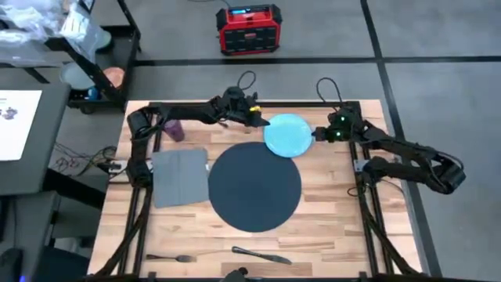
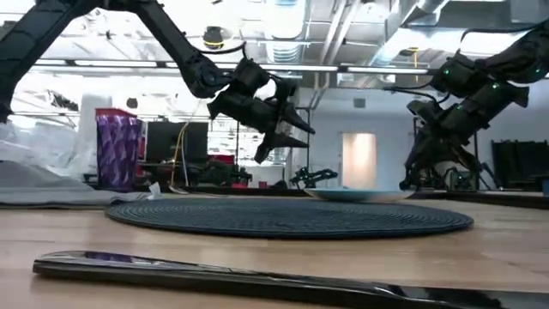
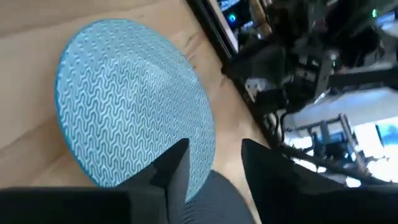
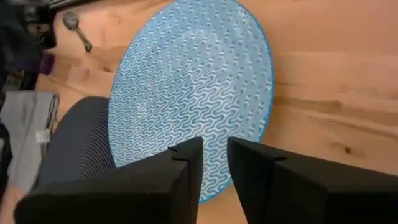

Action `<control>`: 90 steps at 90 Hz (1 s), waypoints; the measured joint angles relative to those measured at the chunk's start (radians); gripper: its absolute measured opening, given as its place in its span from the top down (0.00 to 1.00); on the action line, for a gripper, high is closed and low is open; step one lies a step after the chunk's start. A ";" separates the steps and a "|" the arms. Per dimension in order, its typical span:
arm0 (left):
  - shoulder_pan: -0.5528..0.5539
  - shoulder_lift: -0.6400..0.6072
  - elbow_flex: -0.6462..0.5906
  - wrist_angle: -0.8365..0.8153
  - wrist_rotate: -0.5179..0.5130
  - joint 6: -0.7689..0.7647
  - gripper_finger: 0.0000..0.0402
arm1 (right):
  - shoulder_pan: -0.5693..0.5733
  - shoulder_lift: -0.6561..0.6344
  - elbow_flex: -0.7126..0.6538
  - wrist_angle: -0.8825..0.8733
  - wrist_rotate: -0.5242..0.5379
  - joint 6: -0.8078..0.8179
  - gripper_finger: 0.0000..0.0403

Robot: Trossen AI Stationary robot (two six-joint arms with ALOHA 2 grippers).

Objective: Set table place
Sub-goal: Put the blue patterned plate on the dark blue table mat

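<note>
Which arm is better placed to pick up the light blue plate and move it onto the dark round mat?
The right. Its hand sits open, low at the light blue patterned round plate's rim, while the left hand hangs open above the opposite rim.

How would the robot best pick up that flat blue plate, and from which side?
By its thin rim. The plate lies flat, one edge overlapping the mat, so only its edge offers a grip. The right gripper sits open at the plate's right rim, over bare table, probably the easiest side. The left gripper, also open, hangs above the opposite rim.
</note>
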 joint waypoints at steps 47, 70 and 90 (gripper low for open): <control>0.074 0.220 0.308 -0.387 0.126 -0.093 0.65 | -0.083 0.021 0.063 -0.180 -0.042 0.022 0.84; 0.072 0.277 0.433 -0.381 0.232 -0.130 0.65 | -0.094 0.104 0.063 -0.171 -0.079 -0.015 0.84; 0.117 0.276 0.431 -0.432 0.231 -0.174 0.66 | -0.100 0.144 0.063 -0.141 -0.089 -0.025 0.84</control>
